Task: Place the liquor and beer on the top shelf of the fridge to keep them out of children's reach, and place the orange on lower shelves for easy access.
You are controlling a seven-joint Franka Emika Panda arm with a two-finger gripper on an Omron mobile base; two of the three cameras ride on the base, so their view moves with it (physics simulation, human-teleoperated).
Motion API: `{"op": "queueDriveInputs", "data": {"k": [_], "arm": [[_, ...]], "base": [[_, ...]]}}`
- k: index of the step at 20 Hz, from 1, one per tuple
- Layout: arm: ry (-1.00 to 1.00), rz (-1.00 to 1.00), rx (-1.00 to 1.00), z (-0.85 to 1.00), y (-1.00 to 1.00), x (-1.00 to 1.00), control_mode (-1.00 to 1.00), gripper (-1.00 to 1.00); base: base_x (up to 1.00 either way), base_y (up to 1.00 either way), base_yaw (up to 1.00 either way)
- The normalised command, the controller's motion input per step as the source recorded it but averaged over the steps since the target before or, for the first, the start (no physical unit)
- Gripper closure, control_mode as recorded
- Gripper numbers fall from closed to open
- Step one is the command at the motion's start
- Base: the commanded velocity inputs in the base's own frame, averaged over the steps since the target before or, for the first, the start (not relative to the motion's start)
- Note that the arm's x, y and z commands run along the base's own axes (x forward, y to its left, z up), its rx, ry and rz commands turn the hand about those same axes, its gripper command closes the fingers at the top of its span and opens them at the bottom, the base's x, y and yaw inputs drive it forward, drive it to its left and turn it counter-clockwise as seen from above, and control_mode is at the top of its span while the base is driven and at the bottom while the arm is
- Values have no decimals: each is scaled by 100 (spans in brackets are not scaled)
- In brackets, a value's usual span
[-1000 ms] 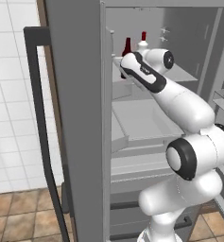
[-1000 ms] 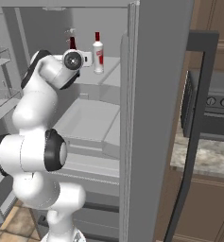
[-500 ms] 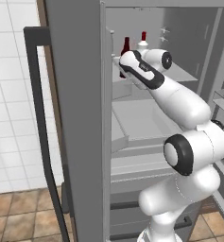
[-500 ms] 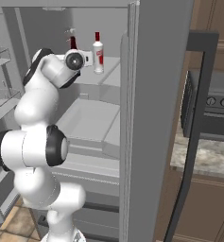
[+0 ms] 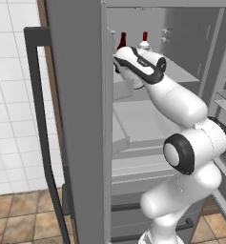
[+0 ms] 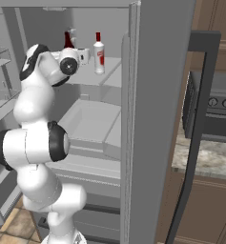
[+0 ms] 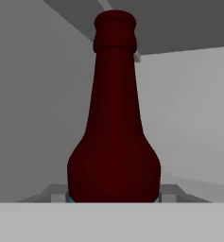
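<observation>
The gripper (image 5: 118, 61) is reached deep into the upper part of the fridge (image 5: 81, 119), and it is closed on the beer (image 7: 114, 118), which is seen in the hand view directly ahead of the camera, upright and very close, its dark maroon body held low down where the fingertips are lost at the bottom of the picture. In the left base view the neck of the beer (image 5: 122, 41) is seen rising just above the hand, and in the right base view the beer (image 6: 68, 39) stands just behind the wrist. It is judged to be at or just over the top shelf (image 6: 109, 71); whether its base is already resting there cannot be told, since the hand hides it.

Just beside the beer, the liquor (image 6: 99, 53) is stood upright on the same top shelf, free of the gripper, its red cap also visible in the left base view (image 5: 144, 36). That part of the task is taken as done.

The beer is judged to be nearly placed: it remains to be let go and the arm drawn back. Below, the lower shelves (image 6: 93, 119) are seen bare of fruit, so the placing of the orange is judged to be still outstanding.
</observation>
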Motion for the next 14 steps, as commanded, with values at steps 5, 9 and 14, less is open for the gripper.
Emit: {"op": "queueDriveInputs", "data": {"k": [5,9,14], "arm": [[-12,0,0,0,6,22,-100,100],[-4,0,0,-3,0,25,-100,100],[0,0,0,-8,0,19,-100,-100]], "base": [[0,0,0],[0,0,0],[0,0,0]]}}
